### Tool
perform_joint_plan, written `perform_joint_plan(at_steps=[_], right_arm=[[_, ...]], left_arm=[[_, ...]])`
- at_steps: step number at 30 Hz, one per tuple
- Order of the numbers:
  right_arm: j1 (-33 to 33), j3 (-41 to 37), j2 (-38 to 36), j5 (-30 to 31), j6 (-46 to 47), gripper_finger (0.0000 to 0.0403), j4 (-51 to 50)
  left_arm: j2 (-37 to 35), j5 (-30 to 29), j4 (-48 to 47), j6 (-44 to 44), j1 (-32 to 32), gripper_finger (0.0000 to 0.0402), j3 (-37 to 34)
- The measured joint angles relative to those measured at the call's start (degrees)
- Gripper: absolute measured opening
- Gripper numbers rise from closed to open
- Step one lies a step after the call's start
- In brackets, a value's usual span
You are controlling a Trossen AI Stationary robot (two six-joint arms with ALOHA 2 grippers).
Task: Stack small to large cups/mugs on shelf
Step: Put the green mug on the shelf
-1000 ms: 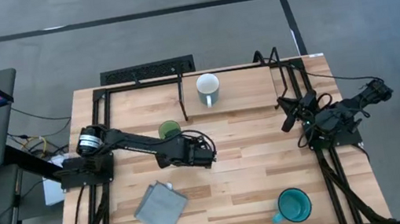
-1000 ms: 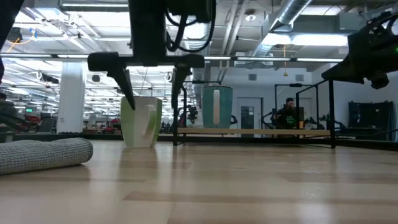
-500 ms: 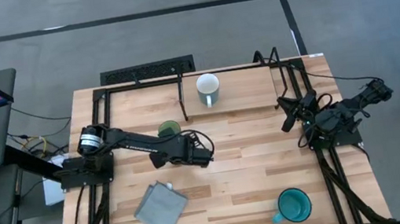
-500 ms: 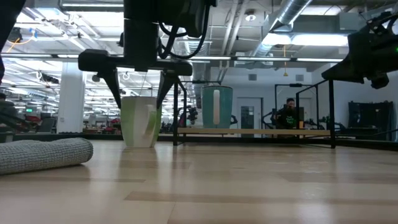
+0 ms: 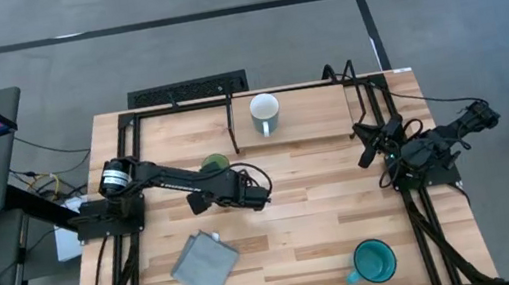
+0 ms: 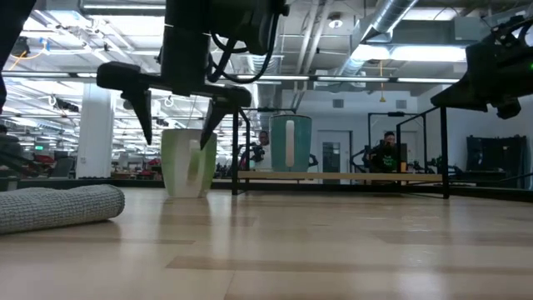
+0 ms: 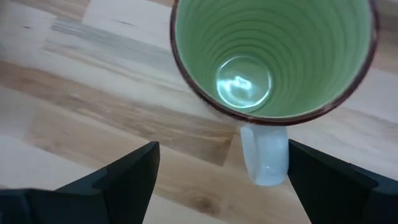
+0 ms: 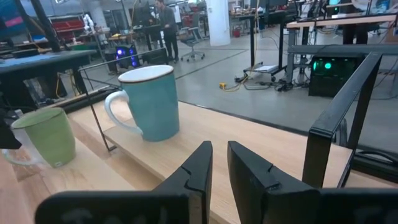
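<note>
Grey folded cloth [image 5: 204,263] lies at the near left of the table [image 5: 303,196]. My left gripper [image 5: 204,196] hangs over the light green glazed mug [image 5: 215,162], fingers spread wide, nothing held. The mug stands upright on the table, just short of the low light-wood shelf [image 5: 309,102]. I judge it rigid, slick and breakable; grip across the rim wall, clear of the handle. My right gripper [image 8: 219,163] waits at the table's right edge, fingers nearly pressed together, empty.
</note>
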Motion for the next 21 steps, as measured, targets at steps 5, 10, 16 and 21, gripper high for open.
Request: perform_joint_plan(at_steps=[5, 10, 16, 21], right_arm=[[0.02, 0.0, 0.0, 0.0, 0.0, 0.0074, 0.0], [0.02, 0.0, 0.0, 0.0, 0.0, 0.0074, 0.0], [0.0, 0.0, 0.0, 0.0, 0.02, 0.0074, 0.0], [0.02, 0.0, 0.0, 0.0, 0.02, 0.0074, 0.0]], left_arm=[[0.0, 4.22, -3.33, 1.89, 0.0, 0.0328, 0.0], [0.0, 5.67, -5.28, 4.87, -0.04, 0.0328, -0.02], [-0.02, 5.53, -4.57, 12.04, -0.04, 0.0328, -0.02], [-0.02, 5.49, -4.16, 12.28, -0.07, 0.0328, -0.02]])
